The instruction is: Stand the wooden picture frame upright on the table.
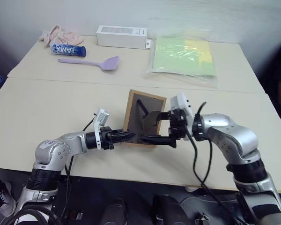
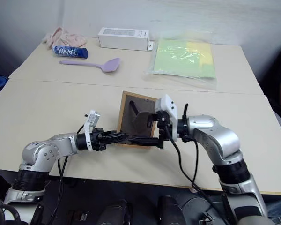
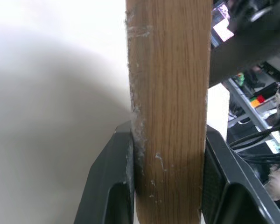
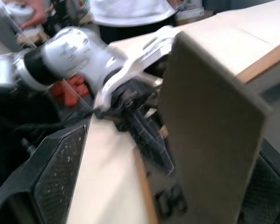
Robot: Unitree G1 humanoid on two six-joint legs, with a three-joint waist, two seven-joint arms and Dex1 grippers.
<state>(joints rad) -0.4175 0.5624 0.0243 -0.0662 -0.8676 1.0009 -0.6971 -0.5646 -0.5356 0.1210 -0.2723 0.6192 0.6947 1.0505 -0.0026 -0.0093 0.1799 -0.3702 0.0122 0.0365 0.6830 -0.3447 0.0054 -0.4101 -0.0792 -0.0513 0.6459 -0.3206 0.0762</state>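
Left eye view: the wooden picture frame point(image 1: 143, 119) lies face down near the front middle of the table point(image 1: 51, 112), dark back and stand point(image 1: 145, 108) facing me. My left gripper point(image 1: 126, 137) is clamped on the frame's lower left edge; the left wrist view shows both pads pressed against the wood. My right gripper point(image 1: 161, 126) sits at the frame's back by the stand, fingers spread wide with the frame's fold-out stand between them, gripping nothing.

Status, as I judge it: frame is still face down, and the stand does not yet bear on the table. Remaining: raise the frame, seat the stand, check balance, release the left grip.
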